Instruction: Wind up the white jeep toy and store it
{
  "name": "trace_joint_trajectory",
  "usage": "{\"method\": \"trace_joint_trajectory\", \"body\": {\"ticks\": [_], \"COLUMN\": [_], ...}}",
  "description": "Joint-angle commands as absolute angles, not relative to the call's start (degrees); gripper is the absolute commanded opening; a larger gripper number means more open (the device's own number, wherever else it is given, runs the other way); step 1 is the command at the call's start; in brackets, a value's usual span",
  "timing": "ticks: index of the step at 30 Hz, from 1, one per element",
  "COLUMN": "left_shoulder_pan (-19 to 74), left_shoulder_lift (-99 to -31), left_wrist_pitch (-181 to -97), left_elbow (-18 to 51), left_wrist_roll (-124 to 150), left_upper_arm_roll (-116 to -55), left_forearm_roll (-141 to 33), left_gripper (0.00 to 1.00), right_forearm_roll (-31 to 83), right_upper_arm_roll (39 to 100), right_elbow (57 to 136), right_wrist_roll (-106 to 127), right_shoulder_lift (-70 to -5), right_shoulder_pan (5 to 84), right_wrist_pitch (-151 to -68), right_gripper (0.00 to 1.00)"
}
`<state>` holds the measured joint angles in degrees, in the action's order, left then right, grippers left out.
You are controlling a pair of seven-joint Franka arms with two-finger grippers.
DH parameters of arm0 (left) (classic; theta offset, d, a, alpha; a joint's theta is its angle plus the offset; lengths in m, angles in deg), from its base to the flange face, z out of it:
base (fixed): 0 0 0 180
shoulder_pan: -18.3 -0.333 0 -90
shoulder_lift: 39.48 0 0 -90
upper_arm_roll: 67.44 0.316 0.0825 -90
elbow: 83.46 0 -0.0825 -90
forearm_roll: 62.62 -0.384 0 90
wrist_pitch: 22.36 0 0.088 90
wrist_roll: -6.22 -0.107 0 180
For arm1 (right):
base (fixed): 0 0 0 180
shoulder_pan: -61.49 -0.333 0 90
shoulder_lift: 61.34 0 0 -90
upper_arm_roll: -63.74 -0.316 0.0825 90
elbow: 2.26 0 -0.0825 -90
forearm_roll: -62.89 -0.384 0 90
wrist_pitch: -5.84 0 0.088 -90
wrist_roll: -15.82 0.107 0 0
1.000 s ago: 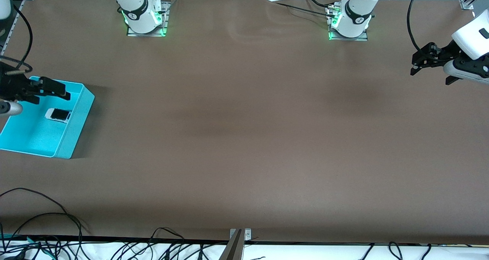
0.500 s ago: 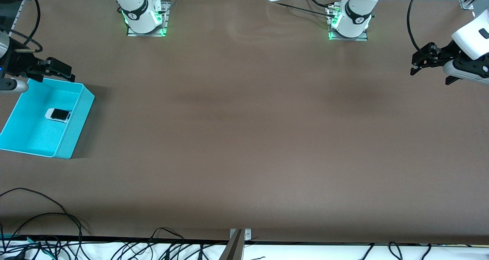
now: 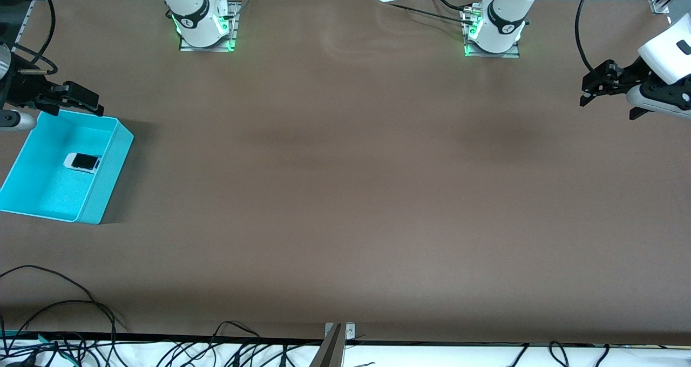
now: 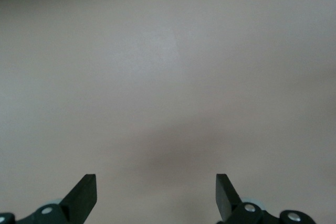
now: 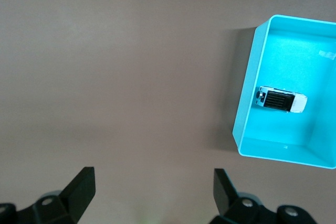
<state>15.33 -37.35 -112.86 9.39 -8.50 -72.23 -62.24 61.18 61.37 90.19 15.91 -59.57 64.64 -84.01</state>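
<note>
And the right gripper (image 3: 81,100), black two-finger jaws wide apart and holding nothing, is well clear of the bin. A second ago it hung high over the bin's interior; now it sits above the rim that lies farthest from the front camera, at the right arm's end of the table. It has barely drifted over the last half second, so the retreat looks nearly finished.

Below it, the turquoise plastic bin (image 3: 105,186), a shallow rectangular tray, holds the white jeep toy (image 3: 82,162), the tiny white car with a black rear roof. It lies flat on the bin floor, touching no wall that I can make out, and it hasn't budged as the gripper moved. That reads as stored; whether it was wound, I can't tell.

Over at the other end, the left gripper (image 3: 594,89) waits above bare brown table (image 3: 345,194), fingers spread, empty.

The count: one jeep, one bin, two grippers, both empty.
</note>
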Motion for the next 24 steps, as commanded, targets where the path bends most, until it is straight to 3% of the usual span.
{"method": "trace_joint_trajectory", "body": {"ticks": [1,24], "left_shoulder_pan": [14.96,14.87], "left_shoulder_lift": [-36.06,-36.06], "left_wrist_pitch": [-112.71,-112.63], "left_elbow": [10.49,10.49], "left_wrist_roll": [-9.34,-9.34], "left_upper_arm_roll": [-72.63,-72.63], "left_forearm_roll": [-62.71,-62.71], "left_gripper": [1.0,1.0], "right_forearm_roll": [61.57,65.79], "right_upper_arm_roll": [60.93,60.93], "right_elbow": [90.46,90.9], "right_wrist_roll": [16.08,15.73], "right_shoulder_lift": [-59.85,-59.76], "right_shoulder_pan": [65.01,64.92], "right_wrist_pitch": [-84.43,-84.43], "right_gripper": [1.0,1.0]}}
